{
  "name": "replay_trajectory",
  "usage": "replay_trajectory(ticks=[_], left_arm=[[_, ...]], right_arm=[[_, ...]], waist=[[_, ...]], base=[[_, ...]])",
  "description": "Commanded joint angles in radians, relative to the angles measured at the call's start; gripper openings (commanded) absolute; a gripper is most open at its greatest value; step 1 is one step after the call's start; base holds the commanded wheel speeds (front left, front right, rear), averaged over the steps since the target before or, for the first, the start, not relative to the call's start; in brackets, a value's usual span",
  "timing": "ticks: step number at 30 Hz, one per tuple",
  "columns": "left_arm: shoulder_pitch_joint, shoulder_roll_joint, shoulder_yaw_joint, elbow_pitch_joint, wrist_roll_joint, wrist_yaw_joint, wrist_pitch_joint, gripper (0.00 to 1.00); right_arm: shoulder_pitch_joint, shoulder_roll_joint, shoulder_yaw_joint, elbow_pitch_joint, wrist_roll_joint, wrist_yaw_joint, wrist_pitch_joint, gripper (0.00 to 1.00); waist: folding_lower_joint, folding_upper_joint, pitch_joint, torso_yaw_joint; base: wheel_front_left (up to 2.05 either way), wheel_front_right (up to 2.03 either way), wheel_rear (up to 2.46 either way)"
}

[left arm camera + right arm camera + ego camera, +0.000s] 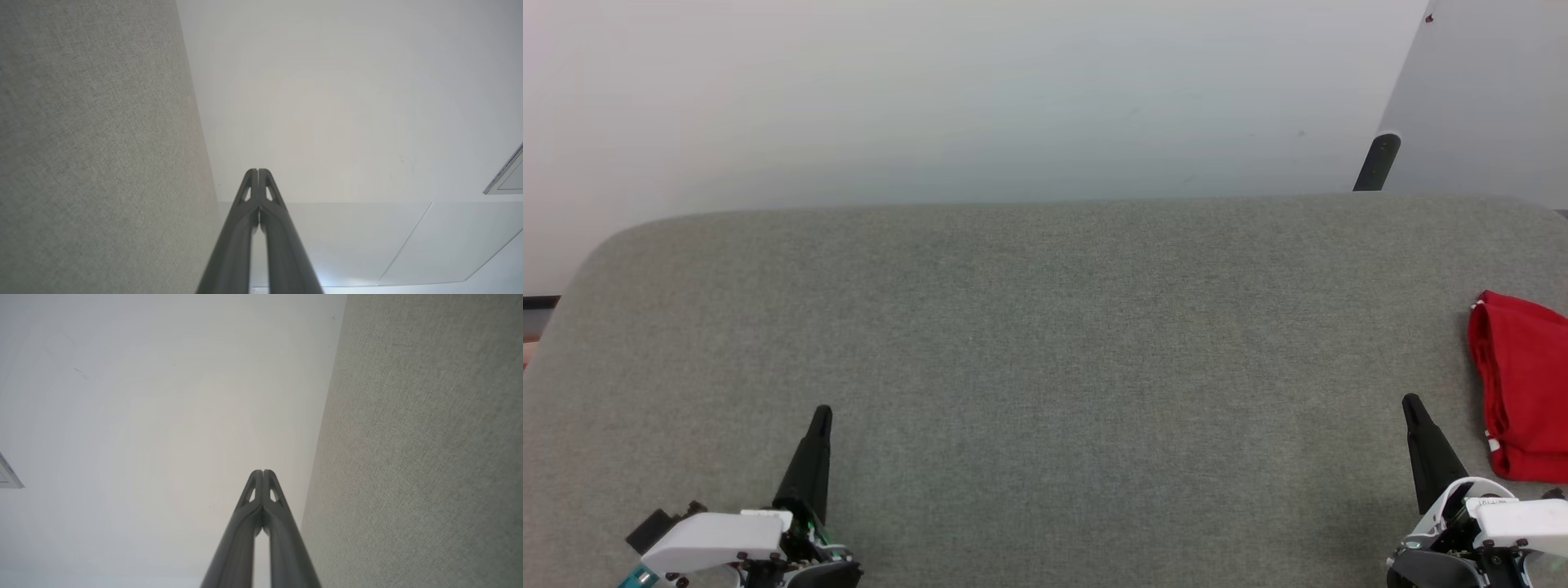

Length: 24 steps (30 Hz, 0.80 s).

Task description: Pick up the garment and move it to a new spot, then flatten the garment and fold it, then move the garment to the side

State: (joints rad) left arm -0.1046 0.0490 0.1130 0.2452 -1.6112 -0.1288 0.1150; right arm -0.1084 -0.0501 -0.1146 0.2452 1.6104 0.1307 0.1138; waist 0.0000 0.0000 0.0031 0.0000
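Right hand [1412, 405] sits left of garment [1524, 384], seemingly folded.

1 garment [1523, 392], 2 pincers [822, 411] [1410, 400]

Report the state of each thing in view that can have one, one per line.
garment: folded into a compact red bundle, lying unheld at the right edge of the grey surface.
left gripper: shut, empty.
right gripper: shut, empty, beside the garment.
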Motion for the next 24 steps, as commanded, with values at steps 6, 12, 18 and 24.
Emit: replay_trajectory(ticks=[6,12,18,24], left_arm=[[-0.010,0.000,0.002,0.001,-0.003,-0.004,0.002,0.00],[-0.010,0.000,0.002,0.001,-0.003,-0.004,0.002,0.00],[-0.010,0.000,0.002,0.001,-0.003,-0.004,0.002,0.00],[-0.010,0.000,0.002,0.001,-0.003,-0.004,0.002,0.00]], right_arm=[[-0.002,0.002,0.000,0.000,0.005,0.000,0.001,0.00],[-0.002,0.002,0.000,0.000,0.005,0.000,0.001,0.00],[-0.002,0.002,0.000,0.000,0.005,0.000,0.001,0.00],[-0.002,0.002,0.000,0.000,0.005,0.000,0.001,0.00]], waist=[[0.0000,0.0000,0.000,0.000],[0.0000,0.0000,0.000,0.000],[0.0000,0.0000,0.000,0.000],[0.0000,0.0000,0.000,0.000]], base=[[0.00,0.00,0.00],[0.00,0.00,0.00],[0.00,0.00,0.00],[0.00,0.00,0.00]])
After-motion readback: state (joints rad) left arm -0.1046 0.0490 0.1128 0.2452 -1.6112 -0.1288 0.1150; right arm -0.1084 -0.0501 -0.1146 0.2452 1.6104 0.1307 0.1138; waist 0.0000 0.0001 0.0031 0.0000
